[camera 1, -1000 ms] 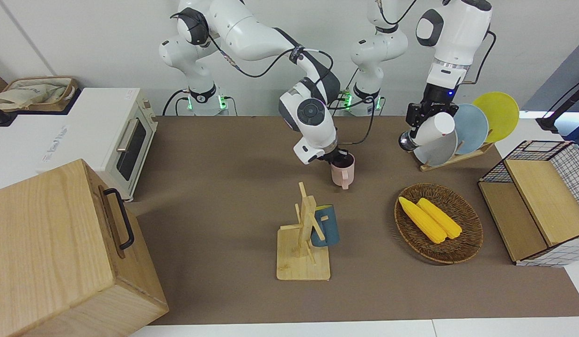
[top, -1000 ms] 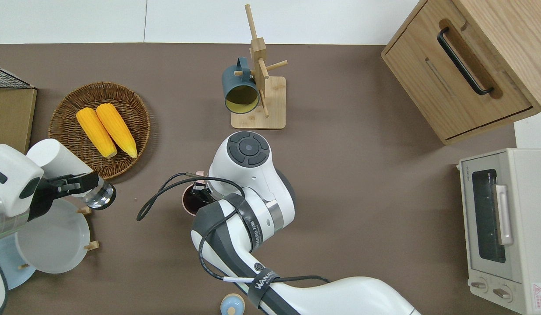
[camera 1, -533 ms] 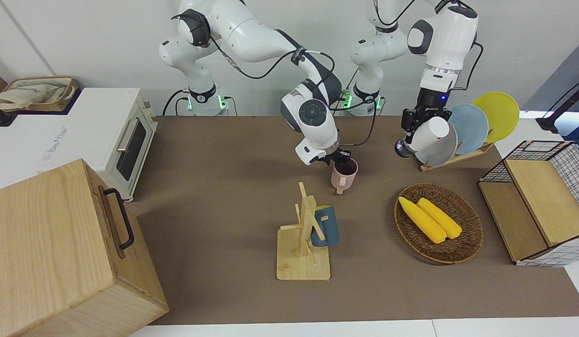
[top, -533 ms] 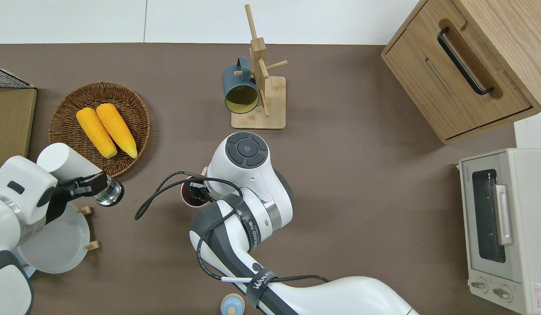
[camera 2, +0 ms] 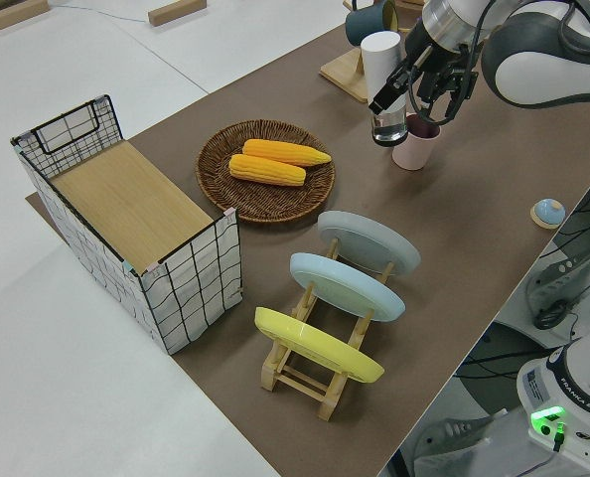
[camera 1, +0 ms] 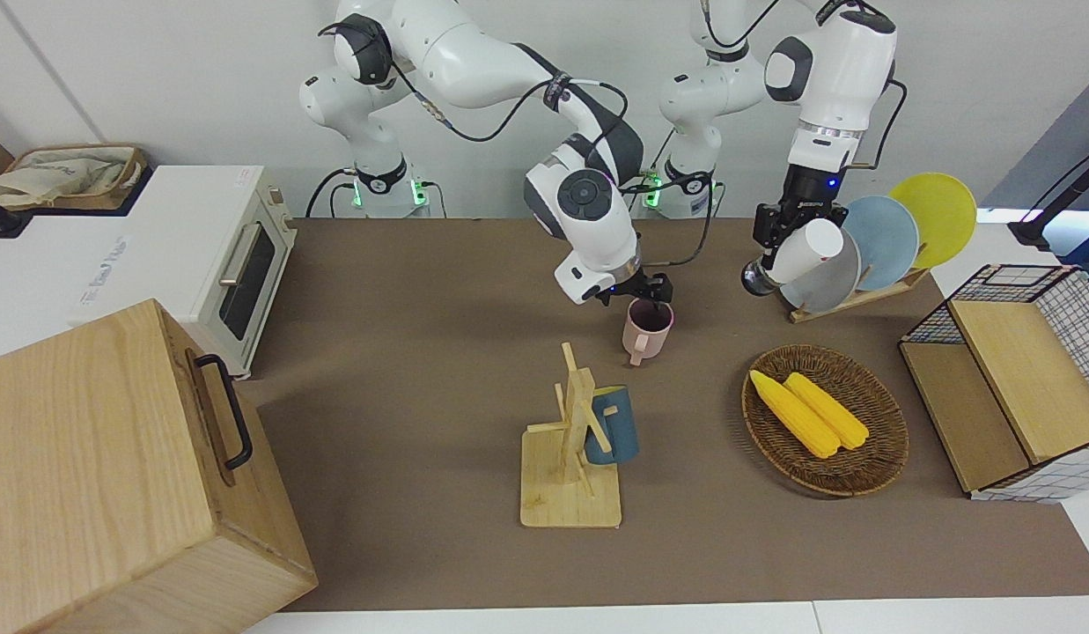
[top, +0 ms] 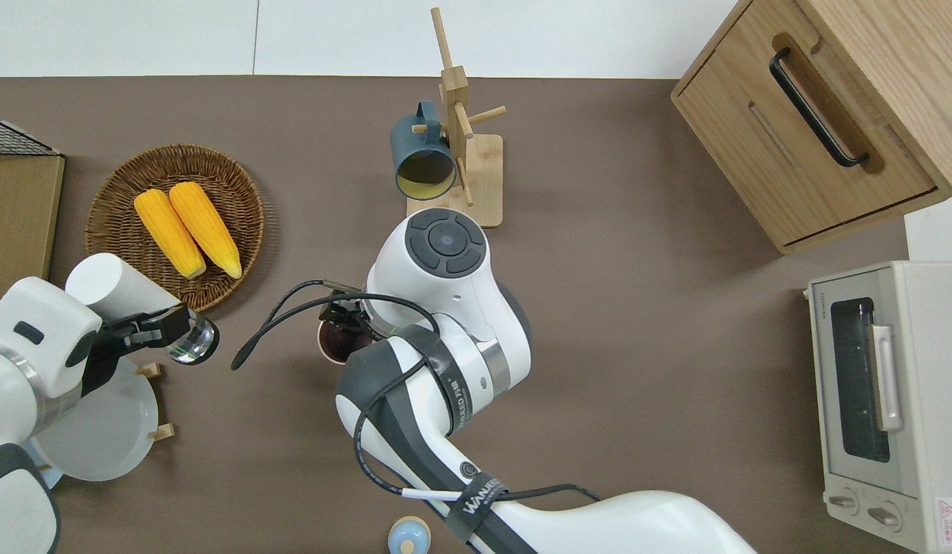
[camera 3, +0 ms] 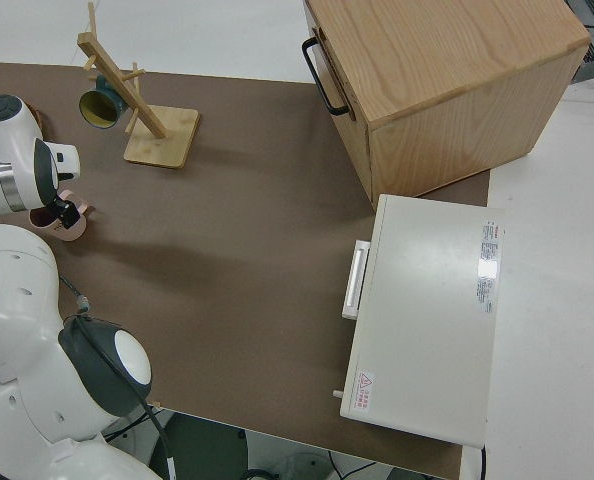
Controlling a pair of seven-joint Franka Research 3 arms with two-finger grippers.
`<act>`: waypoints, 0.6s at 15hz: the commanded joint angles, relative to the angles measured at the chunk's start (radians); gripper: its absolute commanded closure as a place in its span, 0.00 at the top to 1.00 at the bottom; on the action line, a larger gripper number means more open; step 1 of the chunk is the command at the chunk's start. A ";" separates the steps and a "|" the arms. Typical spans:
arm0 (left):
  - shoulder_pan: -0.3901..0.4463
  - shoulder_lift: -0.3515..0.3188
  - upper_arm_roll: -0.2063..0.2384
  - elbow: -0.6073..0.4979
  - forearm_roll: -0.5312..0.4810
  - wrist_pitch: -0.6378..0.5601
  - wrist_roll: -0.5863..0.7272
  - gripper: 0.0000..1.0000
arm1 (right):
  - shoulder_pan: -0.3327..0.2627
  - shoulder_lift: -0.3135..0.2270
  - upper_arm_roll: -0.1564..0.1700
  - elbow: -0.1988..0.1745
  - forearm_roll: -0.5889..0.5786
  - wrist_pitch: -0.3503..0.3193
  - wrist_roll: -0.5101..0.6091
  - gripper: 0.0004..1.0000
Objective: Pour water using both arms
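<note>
The white bottle (camera 1: 798, 254) is clamped, tilted, in the left gripper (camera 1: 770, 239) over bare table beside the plate rack (camera 1: 848, 299). The right gripper (camera 1: 651, 292), now spread open, has been raised just above the pink mug (camera 1: 643, 333) standing mid-table.

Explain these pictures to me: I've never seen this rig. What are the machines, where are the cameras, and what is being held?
Two white robot arms stand at a brown table. The four views come from across the table, straight overhead, and each end. The left gripper holds a tilted white bottle in the air. The right gripper is at the rim of a pink mug standing on the table. Also there: a basket holding two corn cobs, a plate rack, a wooden mug stand with a blue mug, a toaster oven and a wooden cabinet.
</note>
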 commanded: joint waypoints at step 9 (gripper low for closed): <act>-0.192 -0.073 0.010 -0.103 -0.017 0.011 -0.024 0.00 | -0.252 -0.252 -0.004 -0.016 -0.199 -0.355 -0.215 0.99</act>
